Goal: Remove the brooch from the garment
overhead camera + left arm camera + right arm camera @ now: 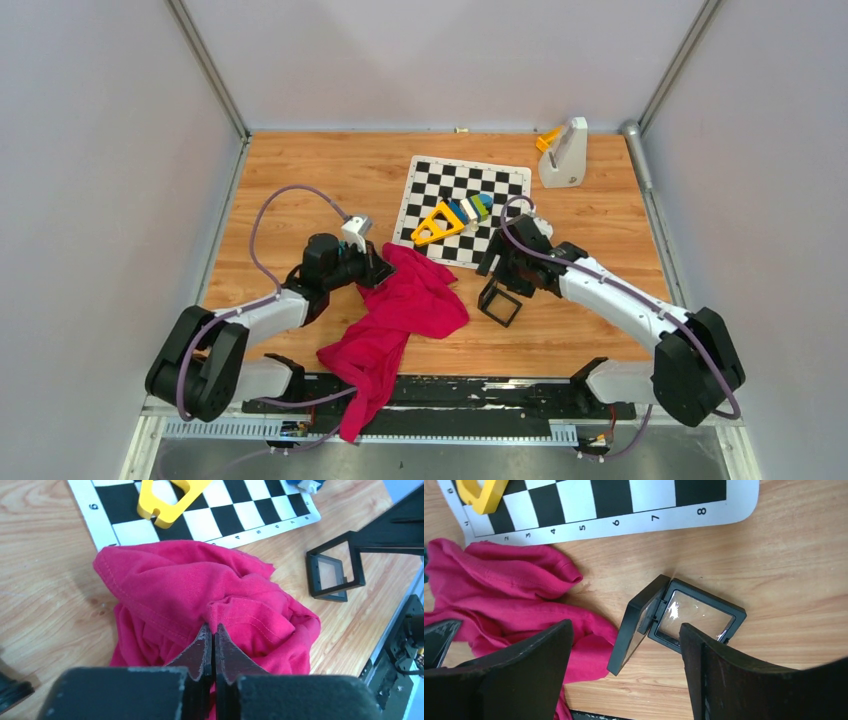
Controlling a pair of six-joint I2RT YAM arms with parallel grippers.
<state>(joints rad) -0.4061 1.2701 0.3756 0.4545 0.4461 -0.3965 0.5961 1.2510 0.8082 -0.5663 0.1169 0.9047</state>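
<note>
The magenta-pink garment (405, 310) lies crumpled on the wooden table between the arms, and one end hangs over the near edge. My left gripper (378, 265) is at its upper left edge. In the left wrist view the gripper (210, 627) is shut, pinching a fold of the garment (200, 580). My right gripper (500, 275) is open and empty just right of the cloth. In the right wrist view it (625, 626) hovers over a hinged black square frame (696, 615), with the garment (504, 590) to its left. The brooch is not visible in any view.
A chequered board (505, 185) lies behind the garment, with a yellow triangle block (437, 225) and other coloured blocks on it. The open black frame (499, 303) stands right of the cloth. A white stand (563, 155) is at the back right. Grey walls enclose the table.
</note>
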